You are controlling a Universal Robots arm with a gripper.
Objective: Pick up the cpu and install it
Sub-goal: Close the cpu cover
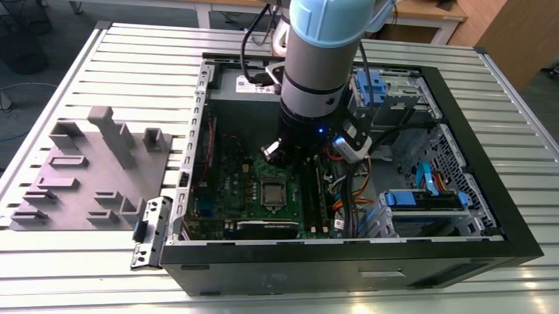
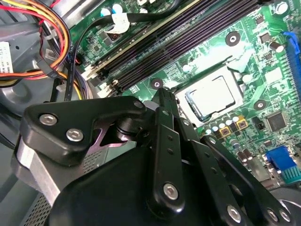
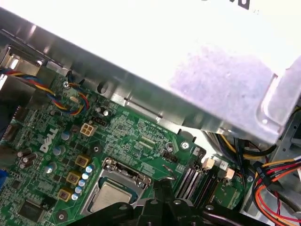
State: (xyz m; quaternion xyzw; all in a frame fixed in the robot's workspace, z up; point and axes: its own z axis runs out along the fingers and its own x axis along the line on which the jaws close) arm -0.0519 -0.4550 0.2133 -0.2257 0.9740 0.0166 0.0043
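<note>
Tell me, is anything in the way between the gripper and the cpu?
Nothing visible is in the way. The cpu already lies in its socket on the green board. The gripper hangs just beside it, with bare board between them and no cable crossing that gap.

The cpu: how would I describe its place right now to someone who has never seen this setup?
Find the open black computer case, then the green motherboard lying inside it. Near the board's middle, close to the lower end of the arm, a silver-framed socket holds the cpu. It is the one flat, shiny silver-grey square, beside the long dark memory slots.
</note>
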